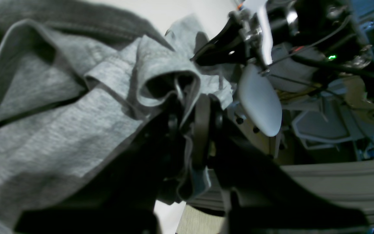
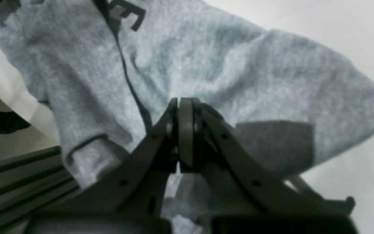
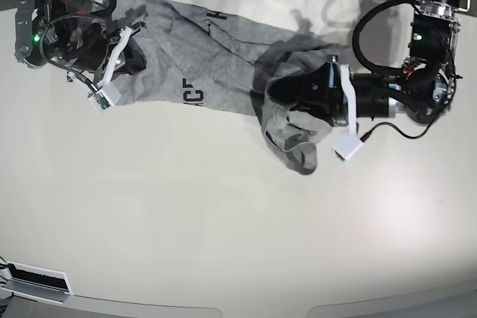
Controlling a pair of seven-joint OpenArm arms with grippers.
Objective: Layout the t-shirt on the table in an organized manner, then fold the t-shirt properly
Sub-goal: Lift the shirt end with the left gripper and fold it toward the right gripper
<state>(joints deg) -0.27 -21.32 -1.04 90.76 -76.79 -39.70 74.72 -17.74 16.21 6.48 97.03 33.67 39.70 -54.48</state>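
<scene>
Only the left gripper is pinching the shirt [image 3: 216,57], which is stretching crumpled along the table's [image 3: 223,243] far edge, left gripper [image 1: 190,113] holding up one end and right gripper [image 2: 182,107] empty above the other.

We find only partial black block lettering on the t-shirt [image 3: 201,57], and no complete word can be read. In the base view the characters "ACF" appear sideways near the middle of the garment, with one further dark mark near its far edge too small to identify. In the right wrist view a letter resembling "E" shows at the top of the t-shirt [image 2: 187,61], cut by a fold.
</scene>
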